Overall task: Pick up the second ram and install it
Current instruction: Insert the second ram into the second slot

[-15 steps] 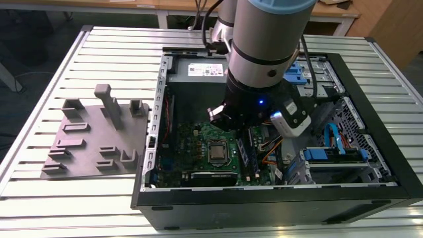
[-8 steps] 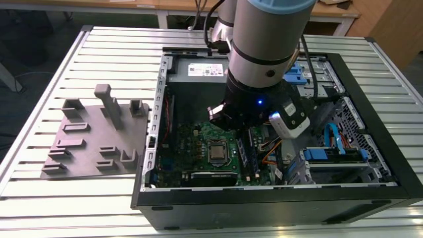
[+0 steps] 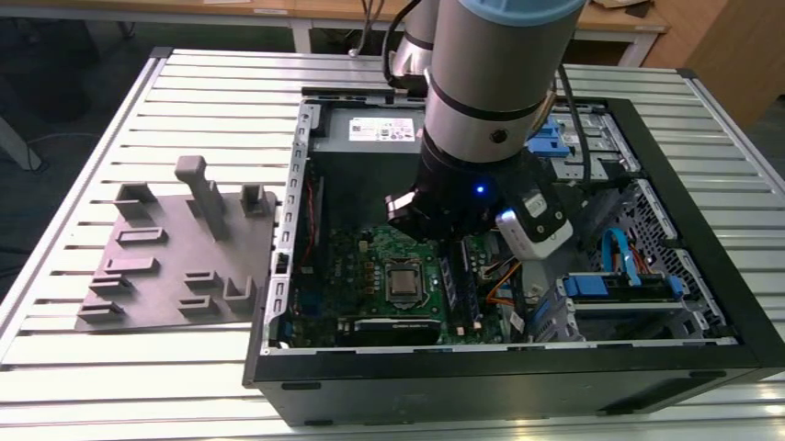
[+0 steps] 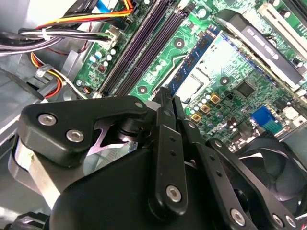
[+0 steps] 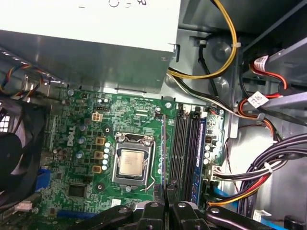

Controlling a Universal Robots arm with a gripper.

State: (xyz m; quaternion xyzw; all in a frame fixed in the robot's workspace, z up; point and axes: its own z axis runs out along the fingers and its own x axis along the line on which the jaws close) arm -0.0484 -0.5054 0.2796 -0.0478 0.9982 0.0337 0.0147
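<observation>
My gripper (image 4: pixel 167 94) (image 5: pixel 165 190) is shut on the second ram (image 4: pixel 194 60), a slim blue-green stick with black chips that reaches forward from the fingertips. In the first wrist view the ram (image 5: pixel 164 143) is seen edge-on. It hangs over the green motherboard (image 5: pixel 81 124) between the CPU socket (image 5: pixel 132 163) and the long black slots (image 5: pixel 182 148), just beside the slots and parallel to them. A blue-edged strip (image 5: pixel 200 153) runs along the slot farthest from the socket. In the exterior view the arm stands inside the open case above the slots (image 3: pixel 461 280).
The grey power supply (image 5: pixel 96 28) (image 3: pixel 381 129) lies beyond the motherboard. Cable bundles (image 5: pixel 268 177) (image 4: pixel 57 33) crowd the side past the slots, and a black fan (image 5: pixel 14 153) (image 4: pixel 278 163) sits on the socket side. A grey fixture plate (image 3: pixel 172 248) rests on the table at the exterior view's left.
</observation>
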